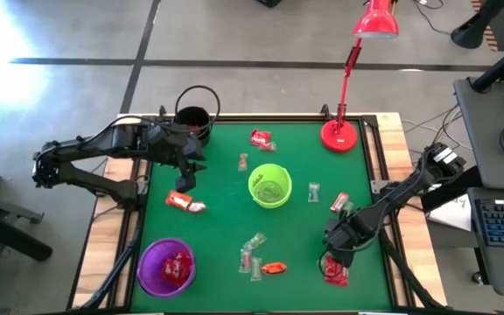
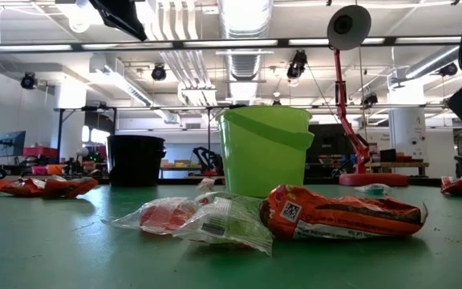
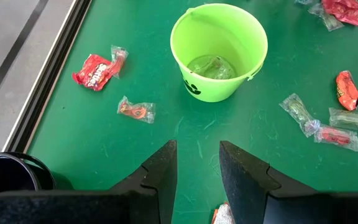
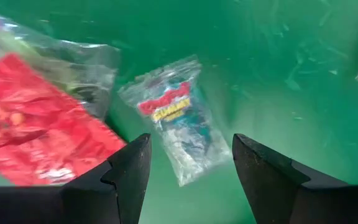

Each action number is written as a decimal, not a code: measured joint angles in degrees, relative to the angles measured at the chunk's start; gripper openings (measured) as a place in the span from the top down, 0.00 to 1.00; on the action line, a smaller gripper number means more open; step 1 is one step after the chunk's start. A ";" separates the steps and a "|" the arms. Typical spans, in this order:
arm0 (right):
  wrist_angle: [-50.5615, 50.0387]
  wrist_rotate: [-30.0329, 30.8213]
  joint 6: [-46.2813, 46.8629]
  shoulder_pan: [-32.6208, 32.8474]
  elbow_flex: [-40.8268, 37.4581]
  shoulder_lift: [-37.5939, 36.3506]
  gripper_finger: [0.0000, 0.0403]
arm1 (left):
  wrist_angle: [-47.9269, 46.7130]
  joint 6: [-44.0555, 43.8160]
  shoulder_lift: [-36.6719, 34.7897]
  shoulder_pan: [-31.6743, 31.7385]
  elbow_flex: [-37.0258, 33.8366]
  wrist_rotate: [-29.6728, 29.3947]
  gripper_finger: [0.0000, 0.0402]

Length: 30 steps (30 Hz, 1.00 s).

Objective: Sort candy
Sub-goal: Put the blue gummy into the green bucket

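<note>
Clear-wrapped candy [image 4: 182, 118] between open right gripper [image 4: 191, 165] fingers.

One camera hangs overhead, looking down at a slant on the whole green table [image 1: 226, 219] with both arms. Another sits at tabletop level, close to a few sweets, looking across the felt into the workshop behind. The green bucket [image 1: 269, 185] shows up in both of these, and again from the left wrist camera, which looks down from some height past its own fingers [image 3: 166, 171]. The right wrist camera sits very near the felt, over a clear wrapped sweet [image 4: 182, 124].
</note>
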 joint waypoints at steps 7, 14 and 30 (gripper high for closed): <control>5.60 0.00 3.50 -0.04 -3.80 -0.07 0.46 | 0.00 0.00 0.00 0.00 0.00 0.00 0.74; 6.54 -0.39 7.61 -0.04 -5.26 -0.21 0.61 | 0.00 0.00 0.02 0.00 0.00 0.00 0.74; 4.82 -0.03 10.67 -0.02 -0.67 0.12 0.97 | 0.02 0.00 0.02 -0.02 0.00 0.00 0.74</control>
